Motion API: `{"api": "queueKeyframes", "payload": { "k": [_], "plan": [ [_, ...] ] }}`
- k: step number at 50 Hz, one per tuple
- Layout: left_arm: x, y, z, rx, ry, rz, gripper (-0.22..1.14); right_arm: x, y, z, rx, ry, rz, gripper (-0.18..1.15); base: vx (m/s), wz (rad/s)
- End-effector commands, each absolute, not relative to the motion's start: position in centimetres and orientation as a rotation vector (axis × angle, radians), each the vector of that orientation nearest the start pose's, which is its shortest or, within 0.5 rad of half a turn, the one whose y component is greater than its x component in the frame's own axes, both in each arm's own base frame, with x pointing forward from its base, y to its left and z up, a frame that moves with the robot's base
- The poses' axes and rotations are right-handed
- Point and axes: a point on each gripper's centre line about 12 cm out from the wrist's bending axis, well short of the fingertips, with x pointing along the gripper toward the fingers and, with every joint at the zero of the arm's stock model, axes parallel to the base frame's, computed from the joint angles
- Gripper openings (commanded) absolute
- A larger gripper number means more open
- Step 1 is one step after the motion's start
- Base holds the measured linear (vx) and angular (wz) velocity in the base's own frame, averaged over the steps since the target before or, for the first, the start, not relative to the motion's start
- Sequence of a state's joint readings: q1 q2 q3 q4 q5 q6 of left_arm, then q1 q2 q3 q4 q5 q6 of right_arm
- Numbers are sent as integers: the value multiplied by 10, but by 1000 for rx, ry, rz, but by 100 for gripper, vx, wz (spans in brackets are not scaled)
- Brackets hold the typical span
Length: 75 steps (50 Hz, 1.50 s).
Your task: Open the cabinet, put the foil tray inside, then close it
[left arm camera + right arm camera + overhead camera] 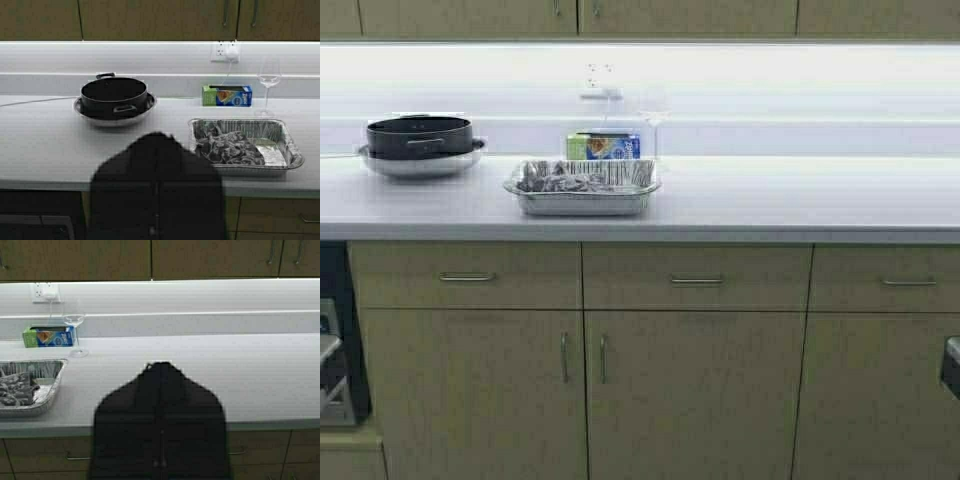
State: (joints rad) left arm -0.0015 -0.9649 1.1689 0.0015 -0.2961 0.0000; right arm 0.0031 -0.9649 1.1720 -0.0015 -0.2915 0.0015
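Left gripper [156, 150] fingers pressed together, hanging short of the counter [800, 200]; right gripper [161, 377] likewise together, off to the side. Foil tray [582, 187] sits on the counter near its front edge, holding dark crumpled stuff. Cabinet [578, 16] doors above are shut. Black pot [418, 135] nests in a steel bowl [420, 163]. Green-blue box [604, 146] behind the tray, print unreadable; wine glass [269, 80] beside it.

The pale tabletop [770, 200] carries the foil tray [582, 187] centre-left, a steel bowl [420, 160] holding a black pot [418, 135] far left, and a boxed carton [604, 146] and a wine glass [653, 125] behind the tray.
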Motion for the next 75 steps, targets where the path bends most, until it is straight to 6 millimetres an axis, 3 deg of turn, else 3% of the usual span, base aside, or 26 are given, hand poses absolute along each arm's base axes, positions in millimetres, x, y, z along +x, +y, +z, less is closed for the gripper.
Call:
{"api": "queueKeyframes", "payload": {
  "k": [1, 5, 12, 75],
  "plan": [
    [199, -3, 294, 22, -92, -18, -1, 197, 2, 292, 10, -81, 10, 3, 5, 4],
    [198, -3, 294, 25, -92, -19, 8, 194, 2, 292, 13, -87, 11, 9, 8, 3],
    [196, -3, 288, 15, -81, -20, 2, 194, 2, 294, 13, -84, 12, 5, 14, 3],
    [194, -3, 279, 12, -89, -21, 3, 200, 13, 285, 34, -29, 67, 5, 29, 6]
  ]
}}
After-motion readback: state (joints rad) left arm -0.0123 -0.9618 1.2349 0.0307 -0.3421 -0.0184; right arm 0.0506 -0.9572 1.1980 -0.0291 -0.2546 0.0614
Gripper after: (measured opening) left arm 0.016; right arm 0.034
